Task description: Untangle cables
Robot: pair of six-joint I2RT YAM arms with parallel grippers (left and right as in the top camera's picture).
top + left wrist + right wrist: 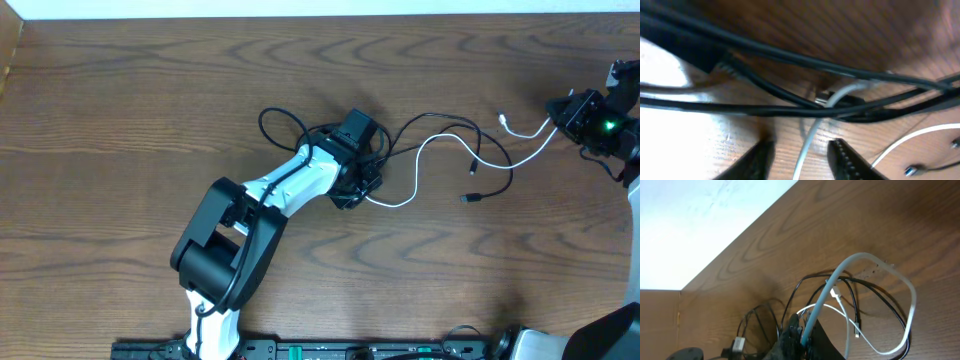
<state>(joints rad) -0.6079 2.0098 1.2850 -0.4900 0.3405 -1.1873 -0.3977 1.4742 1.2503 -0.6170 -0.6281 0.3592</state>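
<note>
The counter (150, 100) is brown with wavy wood grain. There are black cables (700, 104) and a white cable (905, 140). The left arm (290, 185) is white and black; the right arm (600, 125) is black with a green light.

Black cables (765, 107) cross right in front of your left hand (801, 162), blocking it. Farther to its left, the surface (120, 110) lies bare.

The table (120, 120) is matt wood-grain, the cables (790, 111) smooth plastic.
</note>
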